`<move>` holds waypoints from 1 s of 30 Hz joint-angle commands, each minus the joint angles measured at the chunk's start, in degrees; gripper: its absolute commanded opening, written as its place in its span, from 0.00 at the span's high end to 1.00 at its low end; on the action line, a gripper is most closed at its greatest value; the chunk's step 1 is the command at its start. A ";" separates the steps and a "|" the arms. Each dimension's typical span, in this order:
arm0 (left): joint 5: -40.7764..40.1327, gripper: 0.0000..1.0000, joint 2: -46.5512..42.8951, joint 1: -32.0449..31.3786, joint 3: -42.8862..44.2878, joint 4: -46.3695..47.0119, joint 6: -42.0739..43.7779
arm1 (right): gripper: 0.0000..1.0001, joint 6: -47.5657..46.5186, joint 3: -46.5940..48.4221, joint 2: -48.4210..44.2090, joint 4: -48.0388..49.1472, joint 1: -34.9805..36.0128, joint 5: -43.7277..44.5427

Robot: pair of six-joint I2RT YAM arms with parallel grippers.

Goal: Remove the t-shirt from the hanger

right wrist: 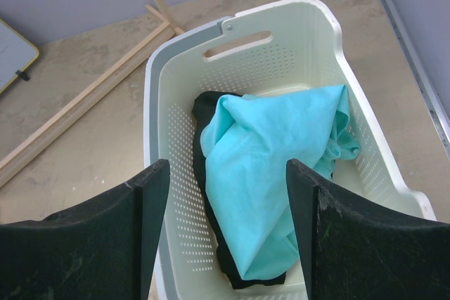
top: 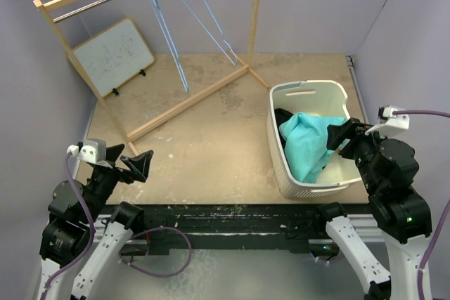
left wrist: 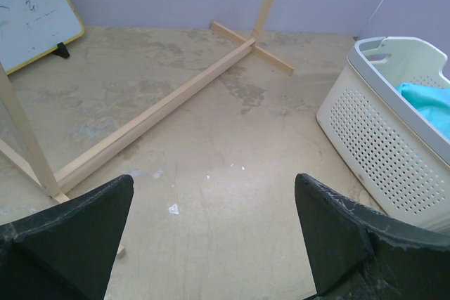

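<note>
Teal t-shirt (top: pixel 306 142) (right wrist: pixel 274 152): crumpled inside white basket (top: pixel 309 86) (right wrist: pixel 158 103), right side of table (top: pixel 211 145). Lies over a black garment (top: pixel 283 116) (right wrist: pixel 204 107), which pokes out at far-left end & under near end of the pile. Visible from left wrist cam only as a teal sliver above basket wall (left wrist: pixel 380 138).

Back left: wooden rack (top: pixel 186 103) w/ metal rail up top. Two light-blue wire hangers (top: pixel 169 26) hooked on the rail, well apart from basket & t-shirt. Whiteboard (top: pixel 112 56) (left wrist: pixel 28 5) propped on table behind rack, back-left corner.

Right gripper (top: pixel 334 135) (right wrist: pixel 228 230): hovering over near end of basket, pointed nearly sideways over it, fingers spread wide, gripping nothing. Contact w/ cloth: can't tell from overhead; wrist cam shows fingers apart from fabric.

Left gripper (top: pixel 144 161) (left wrist: pixel 211 223): high over front-left of table, fingers spread wide, gripping nothing. Faces rack base bar & perforated basket side across bare tabletop.
</note>
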 commanded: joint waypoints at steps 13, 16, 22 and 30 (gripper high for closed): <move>-0.04 0.01 0.02 0.00 0.00 1.36 -0.02 | 0.31 -0.13 0.26 -0.83 1.40 0.11 -0.50; -0.04 0.01 0.02 0.00 0.00 1.36 -0.02 | 0.31 -0.13 0.26 -0.83 1.40 0.11 -0.50; -0.04 0.01 0.02 0.00 0.00 1.36 -0.02 | 0.31 -0.13 0.26 -0.83 1.40 0.11 -0.50; -0.47 0.01 2.22 -0.03 0.21 -0.14 -0.21 | 0.28 0.09 -0.93 1.34 1.65 0.02 -2.81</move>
